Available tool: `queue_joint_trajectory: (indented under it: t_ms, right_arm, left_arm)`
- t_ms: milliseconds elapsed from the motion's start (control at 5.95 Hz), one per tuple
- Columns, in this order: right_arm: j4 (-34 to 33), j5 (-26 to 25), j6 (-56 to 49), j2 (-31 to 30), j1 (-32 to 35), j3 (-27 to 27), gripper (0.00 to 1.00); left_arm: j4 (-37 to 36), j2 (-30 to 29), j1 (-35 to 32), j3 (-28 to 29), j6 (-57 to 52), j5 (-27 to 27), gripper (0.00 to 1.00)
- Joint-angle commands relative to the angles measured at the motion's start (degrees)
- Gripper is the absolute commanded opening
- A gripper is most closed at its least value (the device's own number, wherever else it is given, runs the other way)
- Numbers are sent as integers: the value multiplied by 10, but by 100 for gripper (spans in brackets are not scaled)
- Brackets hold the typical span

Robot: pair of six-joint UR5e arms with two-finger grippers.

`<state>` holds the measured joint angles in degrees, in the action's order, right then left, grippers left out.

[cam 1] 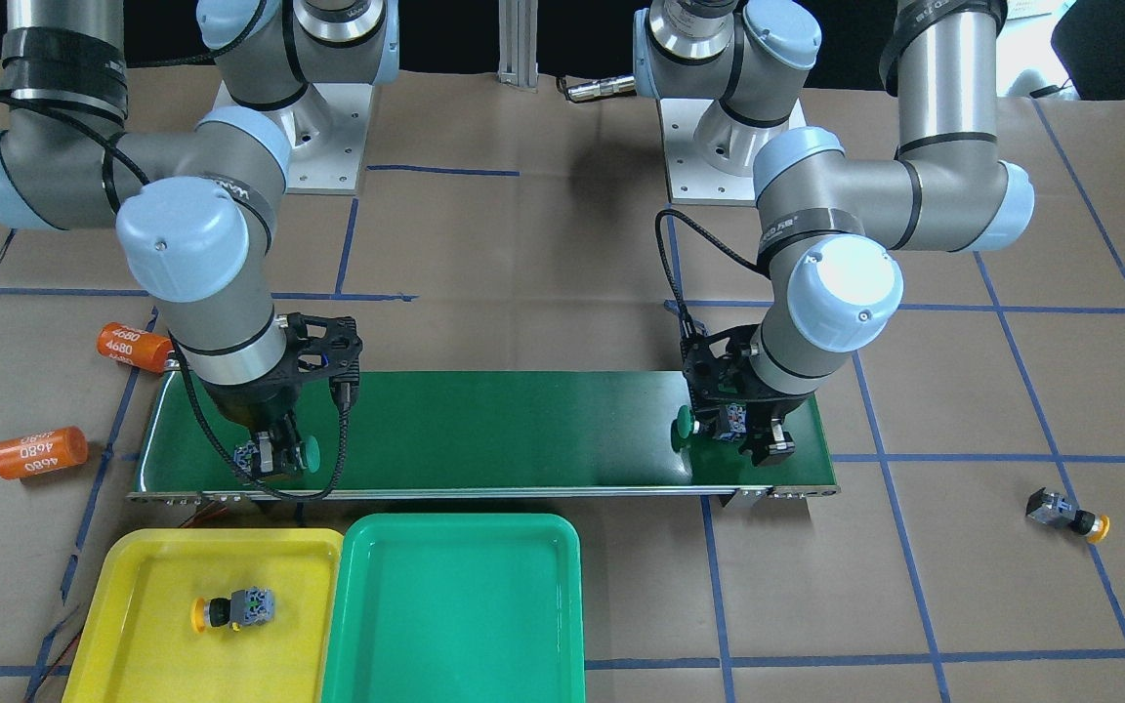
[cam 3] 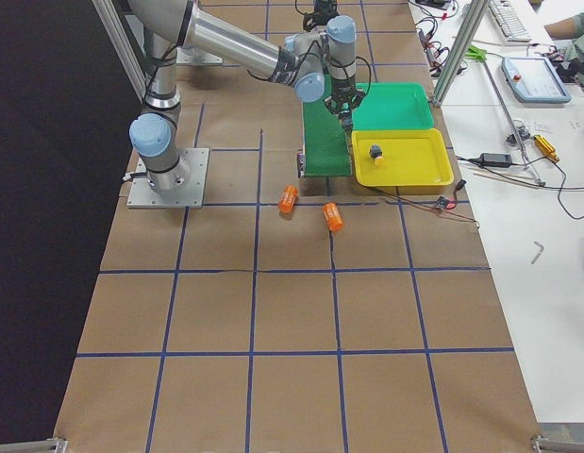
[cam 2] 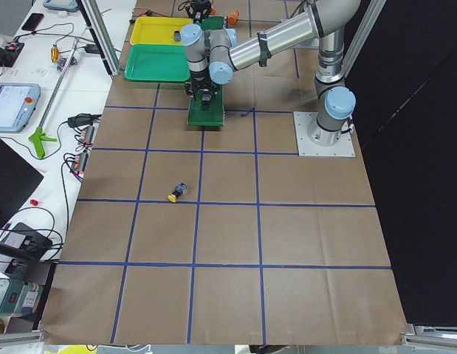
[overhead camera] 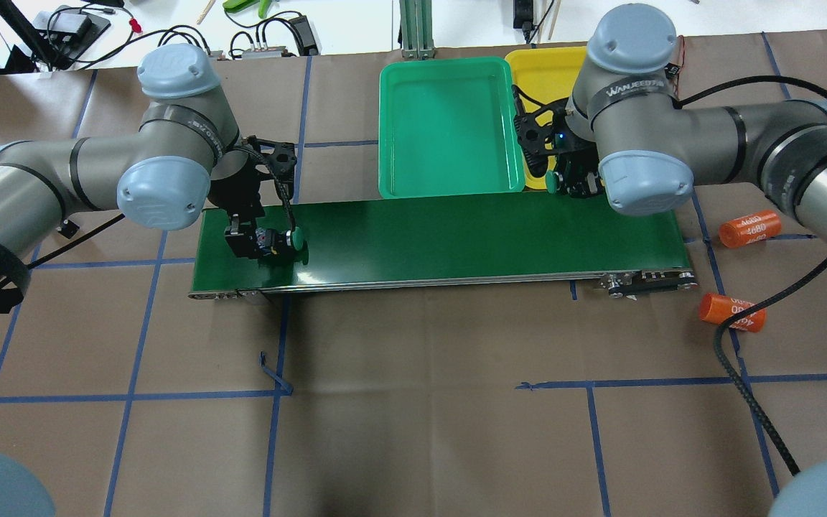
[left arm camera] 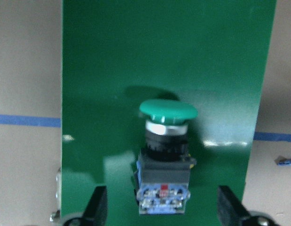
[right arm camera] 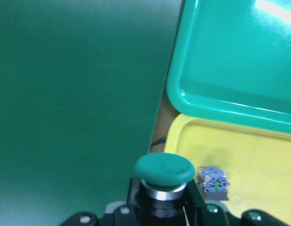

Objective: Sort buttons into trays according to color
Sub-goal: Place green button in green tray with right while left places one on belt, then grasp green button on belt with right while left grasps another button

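The right claw point(cam 1: 274, 457) is clamped on a held green button point(right arm camera: 163, 175), cap pointing left. It hangs over the far edge of the belt point(cam 1: 504, 430). This looks like the carry step, with placing next. The green tray point(cam 1: 455, 615) sits ahead of this claw and off to its left, while the yellow tray point(cam 1: 133, 625) lies straight ahead of it. The move therefore probably calls for a sideways shift to the left before release, or the button may land in the wrong colour. One yellow button point(cam 1: 230, 610) lies in the yellow tray.

The left claw point(left arm camera: 162, 207) is spread wide over the belt's other end. A second green button point(left arm camera: 166, 160) lies on its side between the fingers, touching neither. Releasing its block body appears to be what that arm has just done.

Both trays have raised rims, touch along one side, and sit just beyond the belt's edge, so the held button should cross above them. The green tray's floor is bare. A stray yellow button point(cam 1: 1070, 515) lies on the counter point(cam 1: 562, 244), well out to the left claw's left. Two orange cylinders point(cam 1: 133, 347) lie on the right claw's right.
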<state>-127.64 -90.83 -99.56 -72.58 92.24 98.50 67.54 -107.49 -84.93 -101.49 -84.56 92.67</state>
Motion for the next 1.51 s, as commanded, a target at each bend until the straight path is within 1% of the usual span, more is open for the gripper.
queue_joint_trajectory:
  t_ms: [0, 168, 336, 504, 673, 841, 1009, 1177, 1345]
  right_arm:
    - [-9, 29, 28, 52, 23, -64, 10]
    - [-12, 50, 74, 85, 46, -94, 10]
    - [-21, 82, 112, 133, 82, -138, 13]
    - [-40, 89, 141, 176, 108, -173, 18]
    - [-58, 90, 144, 196, 112, -181, 49]
    - [-56, 89, 146, 191, 111, -183, 99]
    - [-35, 80, 146, 164, 107, -184, 100]
    - [37, 79, 146, 130, 99, -185, 100]
    - [116, 77, 147, 83, 98, -176, 100]
  left_arm:
    - [21, 0, 101, 15, -57, -2, 98]
    - [12, -17, 129, 31, -168, 2, 98]
    - [11, -39, 160, 57, -263, 4, 98]
    - [8, -60, 199, 72, -362, 2, 98]
    - [-26, -73, 236, 81, -444, -1, 98]
    - [-80, -95, 256, 85, -532, 0, 97]
    - [-127, -114, 270, 88, -578, 0, 97]
    - [-145, -131, 274, 99, -632, 5, 97]
    - [-153, -143, 287, 103, -651, 4, 97]
